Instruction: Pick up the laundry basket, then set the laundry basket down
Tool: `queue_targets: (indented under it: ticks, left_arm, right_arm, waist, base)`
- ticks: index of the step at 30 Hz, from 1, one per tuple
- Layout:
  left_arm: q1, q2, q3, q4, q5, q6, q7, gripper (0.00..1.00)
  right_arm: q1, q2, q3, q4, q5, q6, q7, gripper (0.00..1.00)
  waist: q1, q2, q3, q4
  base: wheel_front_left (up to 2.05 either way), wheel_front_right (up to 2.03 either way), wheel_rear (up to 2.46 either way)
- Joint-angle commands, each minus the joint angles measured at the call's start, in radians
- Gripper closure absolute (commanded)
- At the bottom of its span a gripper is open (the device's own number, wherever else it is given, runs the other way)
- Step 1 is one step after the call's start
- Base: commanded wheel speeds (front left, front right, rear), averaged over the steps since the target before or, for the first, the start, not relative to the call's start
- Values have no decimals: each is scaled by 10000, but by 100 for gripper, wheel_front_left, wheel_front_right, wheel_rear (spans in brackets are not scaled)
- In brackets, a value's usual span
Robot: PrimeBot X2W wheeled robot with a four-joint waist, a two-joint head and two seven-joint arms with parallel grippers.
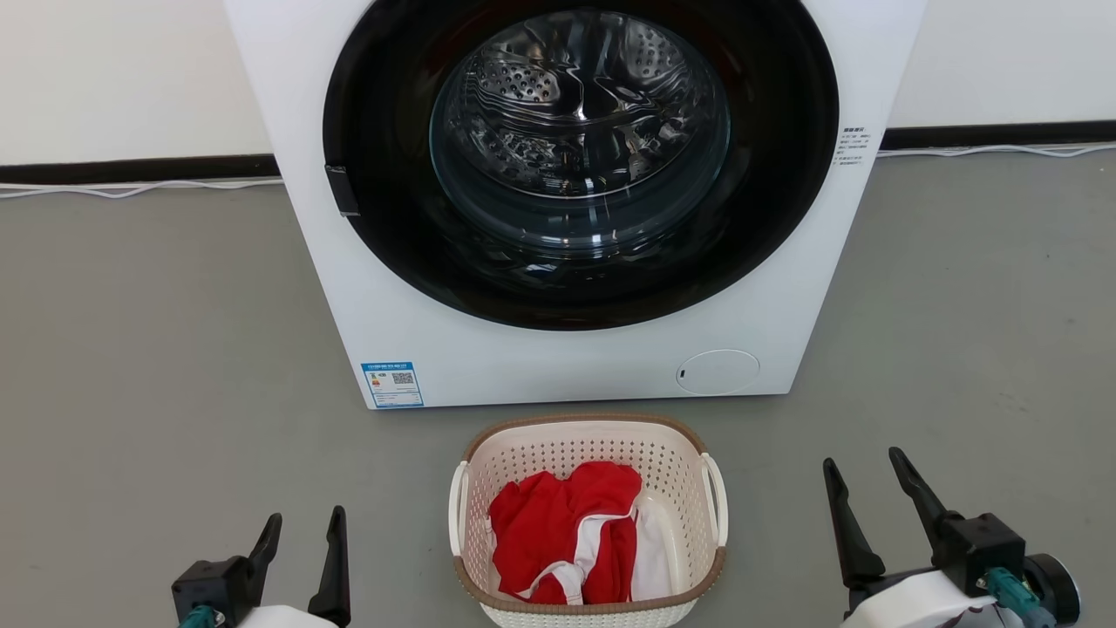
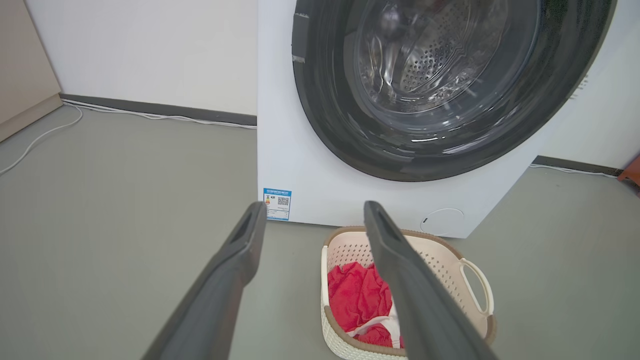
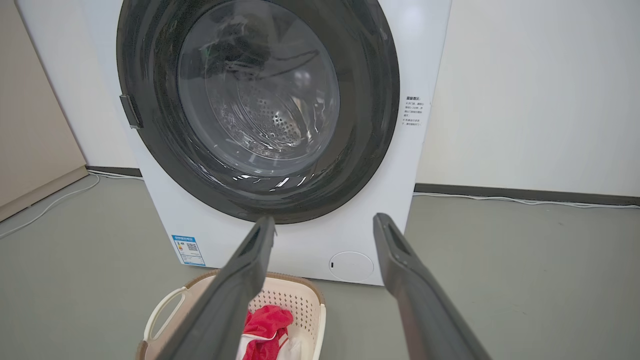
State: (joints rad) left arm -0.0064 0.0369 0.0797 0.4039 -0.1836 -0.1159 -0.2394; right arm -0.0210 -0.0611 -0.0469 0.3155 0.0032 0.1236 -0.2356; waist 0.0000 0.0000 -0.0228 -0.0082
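The laundry basket [image 1: 586,453] sits on the grey floor just in front of the washing machine, low in the middle of the head view. It is cream-white and perforated, with a brown rim and white side handles, and holds red and white clothes [image 1: 567,532]. My left gripper [image 1: 301,526] hovers open to the basket's left, well apart from it. Over on the other side my right gripper [image 1: 863,467] is open too, nothing between its fingers. The basket [image 2: 450,265] lies behind the left wrist view's fingers, and the basket [image 3: 295,300] lies at the bottom of the right wrist view.
A big white washing machine [image 1: 558,366] with a shut dark round glass door [image 1: 580,157] stands right behind the basket. Grey floor [image 1: 157,349] spreads to both sides. White cables [image 1: 131,187] run along the dark skirting of the back wall.
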Motion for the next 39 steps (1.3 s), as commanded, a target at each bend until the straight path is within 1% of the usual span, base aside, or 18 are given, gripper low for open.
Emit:
queue_targets:
  ticks: [1,4,24,27,31,39]
  left_arm:
    - [-264,130,247,-195,237,-52,-140,0]
    - [-256,133,239,-154,561,-62,-224,0]
    - [-301,133,168,-65,469,-109,-224,0]
    - [-433,133,81,-34,436,-114,-224,0]
    - [-746,133,-120,33,294,-119,-224,0]
    - [-1882,133,-661,902,292,-129,-224,0]
  right_arm:
    - [-191,-85,231,-181,-269,69,-179,0]
    - [-192,-76,228,-133,-612,71,-262,0]
    - [-236,24,-36,12,-530,71,-262,0]
    - [-324,39,-107,134,-555,71,-262,0]
    - [-660,67,-241,442,-557,71,-262,0]
    - [-1831,100,-355,1821,-718,71,-262,0]
  waist:
    - [0,0,2,-1]
    - [0,0,-2,0]
    - [0,0,226,5]
    - [0,0,438,42]
    - [0,0,976,79]
    - [0,0,2326,193]
  base:
    - [0,0,0]
    - [0,0,0]
    - [0,0,0]
    - [0,0,0]
    - [0,0,0]
    - [0,0,0]
